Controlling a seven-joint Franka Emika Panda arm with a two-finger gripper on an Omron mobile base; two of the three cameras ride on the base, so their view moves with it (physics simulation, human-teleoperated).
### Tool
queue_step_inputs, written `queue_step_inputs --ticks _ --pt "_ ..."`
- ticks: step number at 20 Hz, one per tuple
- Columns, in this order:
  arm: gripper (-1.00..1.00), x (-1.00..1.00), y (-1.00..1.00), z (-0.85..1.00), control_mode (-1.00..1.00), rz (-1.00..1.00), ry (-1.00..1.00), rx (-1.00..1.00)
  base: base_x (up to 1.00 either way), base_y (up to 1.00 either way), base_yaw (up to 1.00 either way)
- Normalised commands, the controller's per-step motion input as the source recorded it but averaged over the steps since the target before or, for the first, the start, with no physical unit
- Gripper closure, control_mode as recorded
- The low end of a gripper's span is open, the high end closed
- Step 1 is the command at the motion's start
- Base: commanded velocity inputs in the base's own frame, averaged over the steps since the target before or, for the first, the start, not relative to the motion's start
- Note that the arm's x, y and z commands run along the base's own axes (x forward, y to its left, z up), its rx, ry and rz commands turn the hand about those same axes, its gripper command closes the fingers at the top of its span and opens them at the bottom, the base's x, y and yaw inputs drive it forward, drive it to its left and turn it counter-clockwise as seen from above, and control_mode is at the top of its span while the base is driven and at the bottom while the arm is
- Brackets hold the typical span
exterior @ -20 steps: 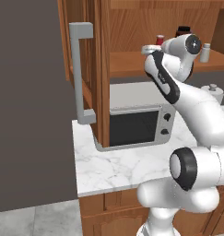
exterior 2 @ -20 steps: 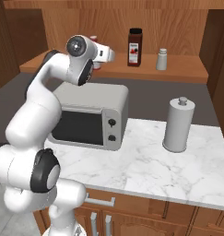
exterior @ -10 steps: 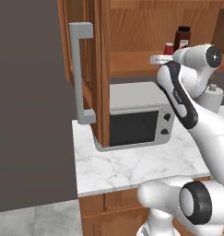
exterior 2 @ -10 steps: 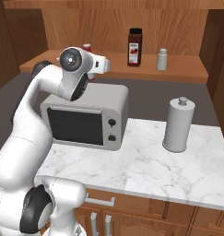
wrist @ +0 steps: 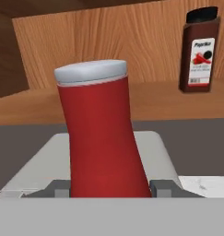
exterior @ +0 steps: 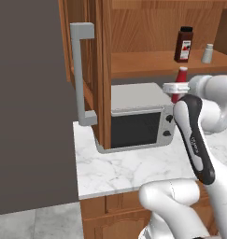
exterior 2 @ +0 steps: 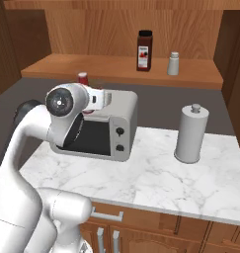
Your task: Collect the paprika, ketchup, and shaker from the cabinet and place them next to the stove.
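Hand view has the ketchup (wrist: pixel 102 133) clamped in my hand (wrist: pixel 106 188), above the microwave (wrist: pixel 155 152). Paprika (wrist: pixel 199 50) sits on the cabinet (wrist: pixel 145 37) shelf at 1 o'clock. Gotta keep it upright and swing slow toward the surface (exterior 2: pixel 156 173).

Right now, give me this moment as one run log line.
gripper: shut on slim red ketchup bottle above grey microwave | dark paprika jar, small pale shaker: on wooden cabinet shelf

The cabinet shelf (exterior 2: pixel 92 66) bears the paprika (exterior 2: pixel 144 50) and the shaker (exterior 2: pixel 173 63), near each other.
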Motion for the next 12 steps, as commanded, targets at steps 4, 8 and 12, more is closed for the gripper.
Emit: queue_step_inputs --ticks 4,8,12 --pt "1.0 -0.81 0.08 -0.65 -1.0 0.02 0.03 -0.17 0.0 0.0 0.0" --pt "1.0 -0.43 0.11 -0.51 -1.0 0.12 -0.01 -0.13 0.0 0.0 0.0" --pt "1.0 -0.37 0.02 -0.26 -1.0 0.09 -0.07 -0.04 0.0 0.0 0.0"
